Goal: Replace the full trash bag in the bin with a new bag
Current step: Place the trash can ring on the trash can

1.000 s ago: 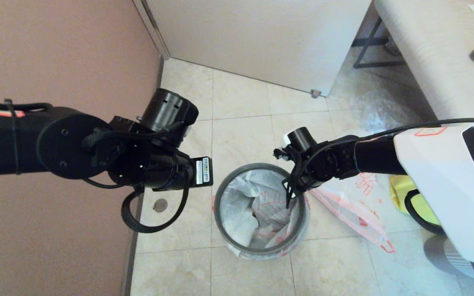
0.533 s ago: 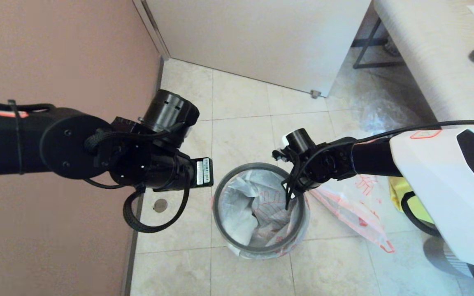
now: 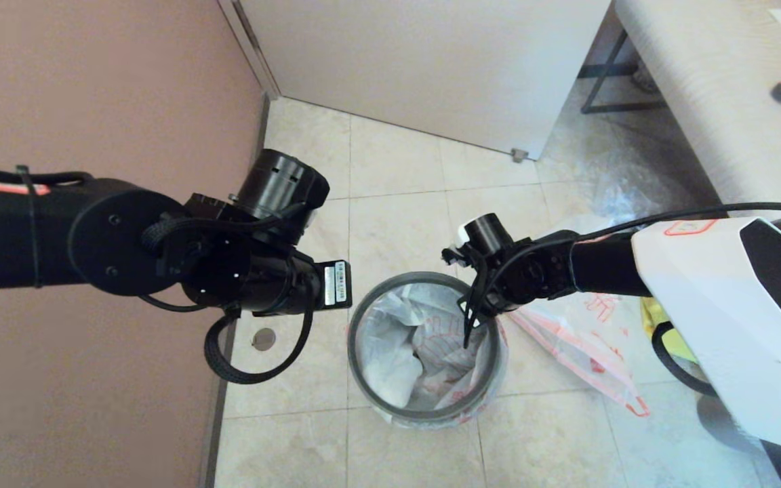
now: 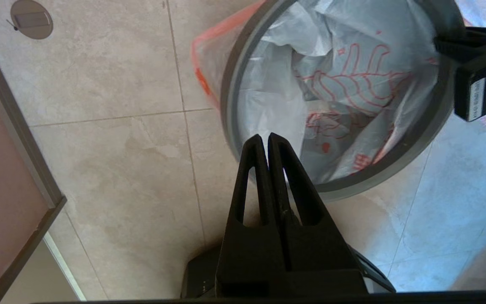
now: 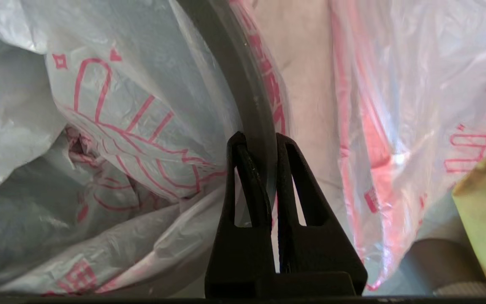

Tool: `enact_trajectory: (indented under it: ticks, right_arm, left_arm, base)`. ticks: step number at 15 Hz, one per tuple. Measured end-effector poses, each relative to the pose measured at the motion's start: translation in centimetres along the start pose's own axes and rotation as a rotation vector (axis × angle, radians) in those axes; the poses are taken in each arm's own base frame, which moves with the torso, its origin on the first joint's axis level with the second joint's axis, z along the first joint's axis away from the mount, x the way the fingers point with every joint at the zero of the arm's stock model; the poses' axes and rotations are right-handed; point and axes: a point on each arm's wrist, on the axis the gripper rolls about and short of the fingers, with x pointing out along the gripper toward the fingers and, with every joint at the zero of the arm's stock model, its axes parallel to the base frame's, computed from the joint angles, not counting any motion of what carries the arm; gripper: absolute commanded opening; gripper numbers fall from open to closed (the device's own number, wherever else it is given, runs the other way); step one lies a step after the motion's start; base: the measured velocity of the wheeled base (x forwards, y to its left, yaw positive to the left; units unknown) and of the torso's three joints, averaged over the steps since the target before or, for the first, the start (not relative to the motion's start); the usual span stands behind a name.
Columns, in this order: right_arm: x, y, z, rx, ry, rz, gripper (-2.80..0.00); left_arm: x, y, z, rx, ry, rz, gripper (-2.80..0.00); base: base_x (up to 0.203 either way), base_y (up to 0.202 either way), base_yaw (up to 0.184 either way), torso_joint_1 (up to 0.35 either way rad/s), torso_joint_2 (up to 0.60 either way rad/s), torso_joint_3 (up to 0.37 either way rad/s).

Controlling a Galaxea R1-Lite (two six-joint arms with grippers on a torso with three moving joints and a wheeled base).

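Observation:
The bin (image 3: 424, 410) stands on the tiled floor, and a grey hoop (image 4: 230, 84) rings its mouth. The new bag (image 3: 431, 332) lines it with crumpled white plastic and red print, its pink edge folded out over the hoop. My right gripper (image 5: 260, 137) is shut on the hoop (image 5: 243, 84) at the bin's right side, one finger inside and one outside. My left gripper (image 4: 265, 137) is shut and empty, hovering above the bin's left rim. The old bag (image 3: 580, 352) lies limp on the floor right of the bin, partly hidden behind my right arm.
A pink wall (image 3: 92, 81) runs close along the left, and a pale door panel (image 3: 431, 61) stands behind. A yellow fabric bag (image 3: 662, 318) sits right of the old bag. A bench (image 3: 702, 102) stands at the back right, with clear crinkly plastic (image 3: 628, 183) beside it. A round floor drain (image 3: 264, 338) lies left of the bin.
My right arm has shifted slightly left, still gripping the hoop, and the bin's mouth has shifted a little left with it. The left arm has barely moved.

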Motion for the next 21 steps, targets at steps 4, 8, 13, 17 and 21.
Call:
enact_trajectory:
  ticks: [4,8,13,17,21]
  right_arm:
    - [0.3,0.7,-0.2,-0.025,0.006,0.014,-2.8]
    - [0.6,1.0,-0.2,-0.038,0.008,0.002,-2.8]
    - [0.6,0.3,-0.2,-0.025,0.009,-0.006,-2.8]
    - [0.8,-0.5,-0.3,-0.008,0.015,-0.018,-2.8]
    - [1.2,-1.6,-0.7,0.009,0.032,-0.032,-2.8]
  left_arm:
    - [0.1,0.0,0.0,0.001,0.001,0.0,-2.8]
    - [0.3,-0.1,-0.1,0.002,0.006,0.002,-2.8]
    - [2.0,-0.1,-0.6,0.02,0.064,0.006,-2.8]
    - [5.1,1.4,-0.7,0.004,0.22,-0.163,-2.8]
    - [8.4,3.4,-0.4,-0.055,0.287,-0.353,-2.8]
  base:
    - [0.0,0.0,0.0,0.0,0.0,0.0]
    - [0.0,0.0,0.0,0.0,0.0,0.0]
    - [0.0,0.0,0.0,0.0,0.0,0.0]
    - [0.0,0.0,0.0,0.0,0.0,0.0]
    - [0.0,0.0,0.0,0.0,0.0,0.0]
